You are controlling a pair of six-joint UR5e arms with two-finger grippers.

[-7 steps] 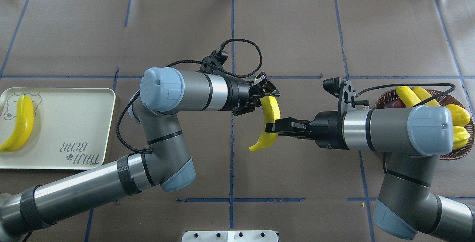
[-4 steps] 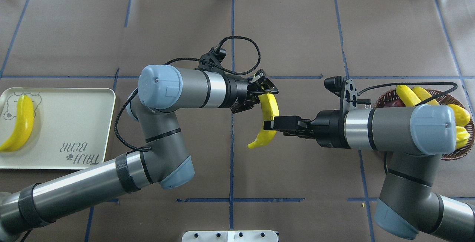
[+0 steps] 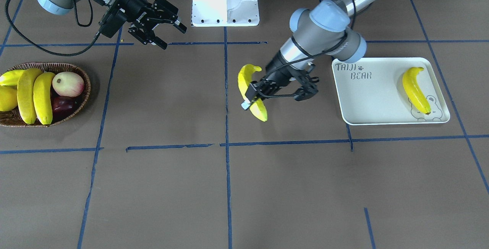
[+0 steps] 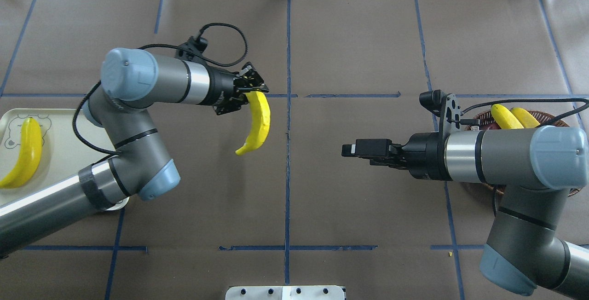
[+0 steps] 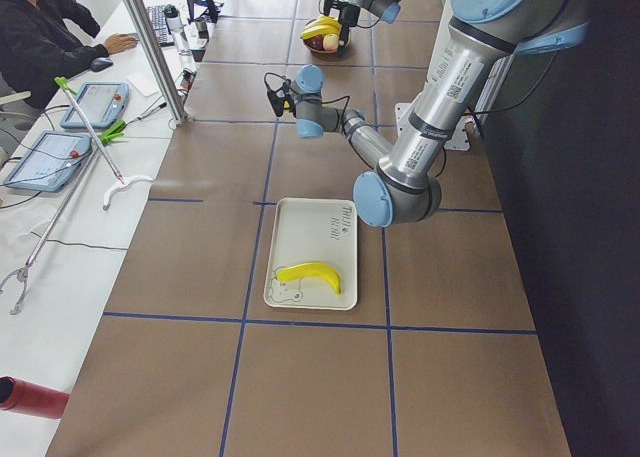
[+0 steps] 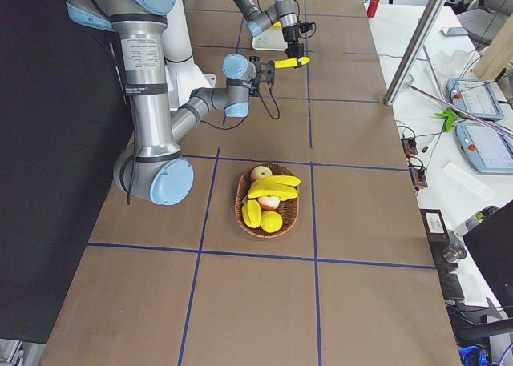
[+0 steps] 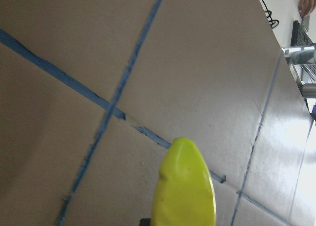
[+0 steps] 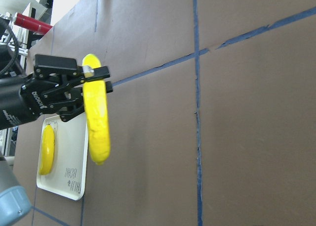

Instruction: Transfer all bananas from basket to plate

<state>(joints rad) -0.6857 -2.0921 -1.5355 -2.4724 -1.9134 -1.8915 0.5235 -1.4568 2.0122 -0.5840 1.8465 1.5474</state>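
1 banana [image 4: 258,123] in left gripper [image 4: 251,89] hangs over table [image 4: 349,199], near its middle line.

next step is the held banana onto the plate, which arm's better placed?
Left. The left gripper is shut on the held banana, on the same side of the table as the plate. The right gripper is open and empty, nearer the basket.

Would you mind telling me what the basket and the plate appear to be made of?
The basket: brown woven wicker, matte; the weave shows along its wall. The plate: smooth cream-white, probably plastic or melamine; moulded raised rim, printed lettering.
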